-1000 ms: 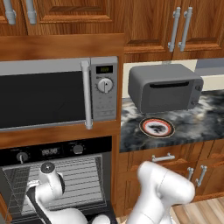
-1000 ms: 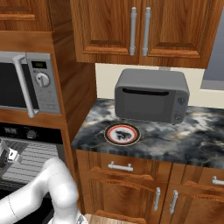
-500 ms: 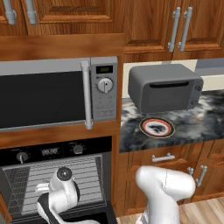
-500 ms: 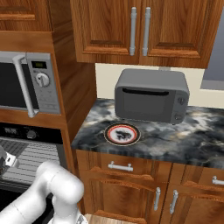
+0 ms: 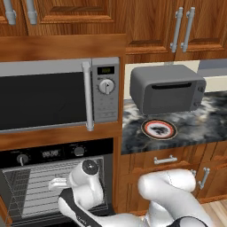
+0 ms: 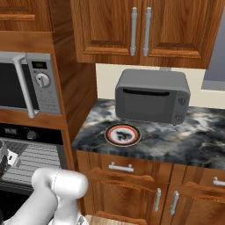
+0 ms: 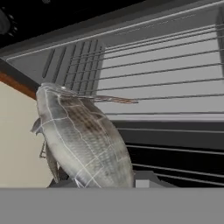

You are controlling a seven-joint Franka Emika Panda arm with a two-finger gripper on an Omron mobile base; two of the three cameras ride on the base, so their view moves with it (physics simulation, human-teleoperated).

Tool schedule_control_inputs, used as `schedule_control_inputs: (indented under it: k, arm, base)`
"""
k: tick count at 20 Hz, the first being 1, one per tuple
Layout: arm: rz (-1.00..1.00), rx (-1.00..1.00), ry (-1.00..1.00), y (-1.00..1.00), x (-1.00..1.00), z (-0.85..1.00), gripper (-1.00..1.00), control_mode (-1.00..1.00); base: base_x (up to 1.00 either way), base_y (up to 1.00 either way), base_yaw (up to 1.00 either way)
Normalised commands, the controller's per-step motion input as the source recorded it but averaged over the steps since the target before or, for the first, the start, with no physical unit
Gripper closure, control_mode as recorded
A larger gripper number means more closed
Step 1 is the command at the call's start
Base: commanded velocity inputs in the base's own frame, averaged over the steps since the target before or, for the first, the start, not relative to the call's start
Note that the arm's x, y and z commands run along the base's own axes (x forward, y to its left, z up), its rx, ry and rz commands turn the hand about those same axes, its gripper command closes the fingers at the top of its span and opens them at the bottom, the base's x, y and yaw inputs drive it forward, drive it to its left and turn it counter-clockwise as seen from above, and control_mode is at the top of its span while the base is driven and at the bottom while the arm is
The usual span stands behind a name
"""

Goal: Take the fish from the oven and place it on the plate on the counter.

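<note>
The pale silver-grey fish [image 7: 83, 140] stands close up in the hand view, rising from between the fingertips of my gripper [image 7: 100, 181], which is shut on it. Behind it lie the grey wire racks [image 7: 166, 74] of the open black oven [image 5: 26, 155]. In the left base view my gripper [image 5: 56, 183] hangs in front of the oven's opening, under the control panel. The small red-rimmed plate [image 5: 158, 129] [image 6: 123, 134] sits on the dark marbled counter [image 5: 199, 124] [image 6: 176, 140], up and to the right of my hand, with nothing on it.
A silver microwave [image 5: 44, 97] sits above the oven. A grey toaster oven [image 5: 166, 88] [image 6: 151, 96] stands on the counter just behind the plate. Brown drawers with silver handles [image 6: 121, 167] run under the counter, and wooden cabinets hang above.
My arm has swung to the right across the oven's front, and the wrist has come nearer the oven's right side. Plate and toaster oven have not moved.
</note>
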Motion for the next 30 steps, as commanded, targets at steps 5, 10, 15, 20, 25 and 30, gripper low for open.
schedule_control_inputs:
  k: [5,10,15,20,25,30]
  arm:
    - [0.0,0.01,0.0,-0.49,-0.66,1.0,1.0,-1.0]
    - [0.0,0.0,-0.02,-0.48,-0.61,1.0,1.0,-1.0]
    - [0.0,0.0,-0.08,-0.52,-0.53,0.76,1.0,-1.0]
    - [0.0,0.0,-0.14,-0.62,-0.42,0.63,1.0,-1.0]
    - [0.0,0.0,-0.15,-0.67,-0.13,0.69,1.0,-1.0]
    - [0.0,0.0,-0.05,-0.72,-0.02,0.67,1.0,-1.0]
  base:
    - [0.0,0.0,0.0]
    - [0.0,0.0,0.0]
    - [0.0,0.0,0.0]
    - [0.0,0.0,0.0]
    - [0.0,0.0,0.0]
    - [0.0,0.0,0.0]
